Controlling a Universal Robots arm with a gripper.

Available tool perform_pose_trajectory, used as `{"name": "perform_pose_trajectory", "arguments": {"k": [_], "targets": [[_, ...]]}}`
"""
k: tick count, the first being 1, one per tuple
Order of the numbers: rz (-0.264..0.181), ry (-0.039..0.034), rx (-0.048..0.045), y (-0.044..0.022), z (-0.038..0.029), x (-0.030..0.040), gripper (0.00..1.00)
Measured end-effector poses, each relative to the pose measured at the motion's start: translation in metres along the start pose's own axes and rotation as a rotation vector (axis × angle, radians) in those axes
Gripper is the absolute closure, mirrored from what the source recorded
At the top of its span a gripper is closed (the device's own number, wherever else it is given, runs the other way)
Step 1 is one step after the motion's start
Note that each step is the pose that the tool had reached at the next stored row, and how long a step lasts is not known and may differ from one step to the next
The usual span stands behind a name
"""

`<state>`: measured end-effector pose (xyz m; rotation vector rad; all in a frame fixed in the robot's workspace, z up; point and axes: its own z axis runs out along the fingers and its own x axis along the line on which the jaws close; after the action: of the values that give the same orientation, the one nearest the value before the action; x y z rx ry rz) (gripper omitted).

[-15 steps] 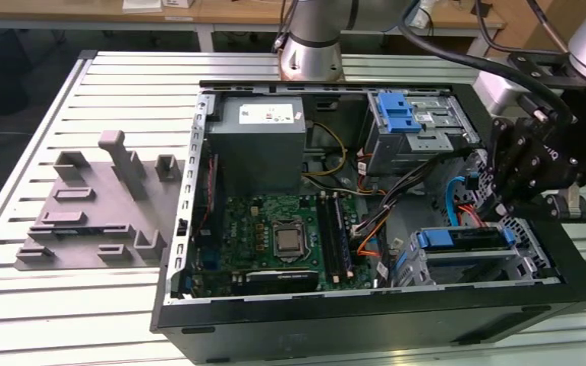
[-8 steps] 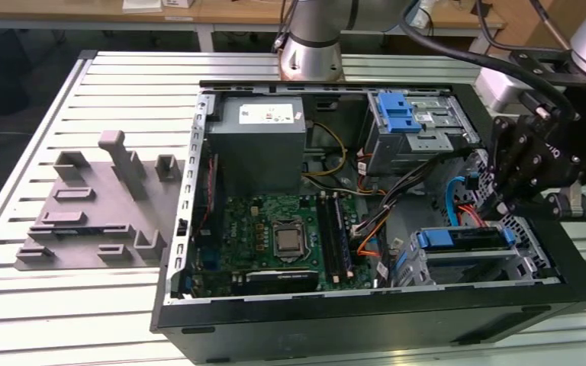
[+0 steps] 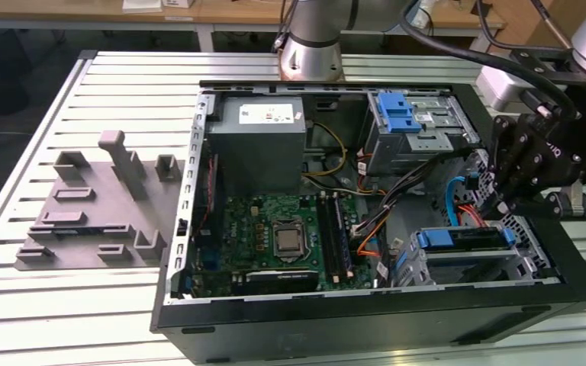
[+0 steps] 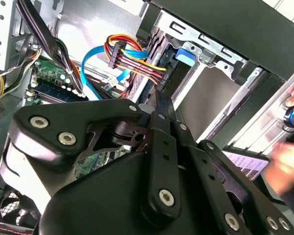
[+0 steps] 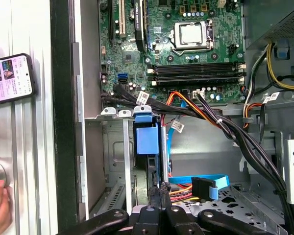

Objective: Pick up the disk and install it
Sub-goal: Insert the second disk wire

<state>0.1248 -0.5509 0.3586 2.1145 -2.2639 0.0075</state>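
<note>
- You had one hand [image 3: 499, 207] on the arm, reaching into the one open case [image 3: 375, 320] on the tabletop [image 3: 120, 84].
- Its two fingers [image 5: 156, 192] were pressed together in both wrist views, with nothing between them.
- One disk [image 3: 461, 239] sat in the lower bay at the exterior view's right. Its blue caddy [image 5: 147, 139] stood edge-on in the first wrist view.
- The fingertips were just beside that disk's end; you could not tell whether they touched it.
- You could count two blue caddies: that one, and an upper caddy [image 3: 405, 114] in the bay well apart from it.
- One grey box [image 3: 257, 145] stood above the one board [image 3: 283, 236].
- One grey fixture [image 3: 89, 213] lay outside the case, on the exterior view's left.
- One phone [image 5: 12, 78] lay beside the case.
</note>
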Motion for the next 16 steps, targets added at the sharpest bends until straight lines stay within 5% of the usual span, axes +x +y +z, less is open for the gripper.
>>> {"name": "perform_pose_trajectory", "arguments": {"k": [7, 11, 16], "targets": [[-0.001, 0.0003, 0.0, 0.0008, -0.0002, 0.0, 0.89], [-0.001, 0.0, 0.0004, 0.0158, 0.0004, 0.001, 0.89], [-0.001, 0.0, 0.0011, 0.0194, -0.0046, -0.0017, 0.89]]}}
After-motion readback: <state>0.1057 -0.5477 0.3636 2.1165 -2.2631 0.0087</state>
